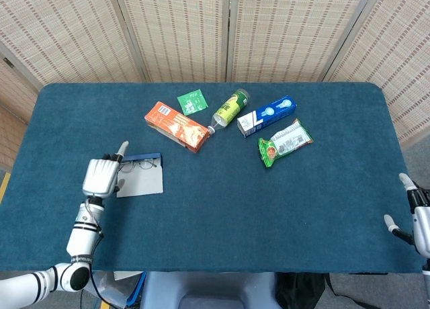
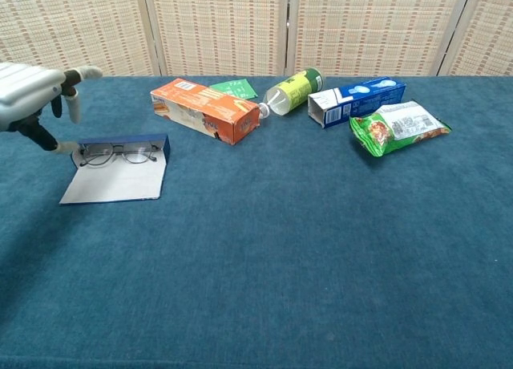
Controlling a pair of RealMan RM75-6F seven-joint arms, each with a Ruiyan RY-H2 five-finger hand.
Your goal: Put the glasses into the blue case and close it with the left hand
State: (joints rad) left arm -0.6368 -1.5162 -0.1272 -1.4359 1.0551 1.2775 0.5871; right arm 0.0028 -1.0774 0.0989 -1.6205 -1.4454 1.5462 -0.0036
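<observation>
The blue case (image 1: 143, 157) (image 2: 126, 141) lies open at the table's left, its grey flap (image 1: 142, 182) (image 2: 115, 185) spread flat toward me. The thin-framed glasses (image 1: 141, 164) (image 2: 120, 154) lie inside it along the blue wall. My left hand (image 1: 101, 177) (image 2: 30, 92) hovers just left of the case and holds nothing. One finger (image 1: 122, 148) (image 2: 80, 74) points forward, and a lower fingertip (image 2: 66, 147) reaches the case's left end. My right hand (image 1: 414, 213) shows only at the right edge of the head view, fingers apart and holding nothing.
Behind the case lie an orange box (image 1: 177, 126) (image 2: 205, 110), a green packet (image 1: 193, 101), a yellow-green bottle (image 1: 230, 108) (image 2: 292, 90), a blue carton (image 1: 266, 115) (image 2: 356, 100) and a green snack bag (image 1: 284, 142) (image 2: 397, 127).
</observation>
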